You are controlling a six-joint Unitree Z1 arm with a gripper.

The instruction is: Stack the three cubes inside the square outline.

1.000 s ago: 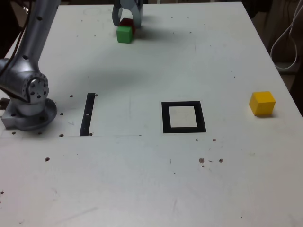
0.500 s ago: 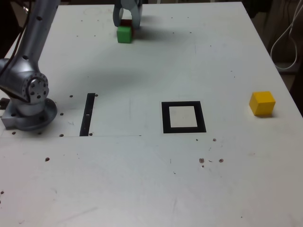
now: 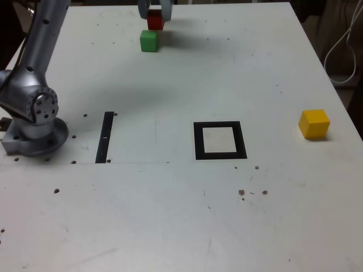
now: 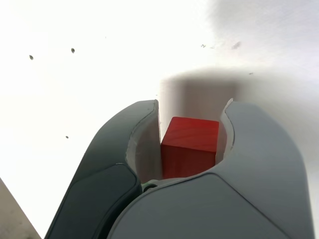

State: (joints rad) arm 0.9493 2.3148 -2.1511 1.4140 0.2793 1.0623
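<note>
Three cubes lie outside the square outline (image 3: 198,141), and one of them, the red cube (image 4: 188,149), is pinched between the fingers of the gripper (image 4: 193,103), at the far edge of the table (image 3: 170,226) in the exterior view. It appears to be off the surface, judging by the shadow apart from it in the wrist view. The red cube sits somewhat askew between the pads, so the likeliest trouble is a slip or twist during the carry, leaving it to land crooked across the black border. A crooked or off-centre base would then make the upper cubes lean or topple.

The green cube (image 3: 149,41) stands just beside the gripper, on the near side in the exterior view. A low, direct swing toward the outline could clip it with a finger or with the held cube and push it away; a higher lift first would avoid that. Letting go too high could make the red cube bounce or turn.

The yellow cube (image 3: 314,124) rests well apart, near the table's edge at the exterior view's right, where a careless nudge might send it off. The black strip (image 3: 105,137) lies flat between the arm's base (image 3: 37,133) and the outline, and should obstruct nothing. Nothing stands inside the outline.
</note>
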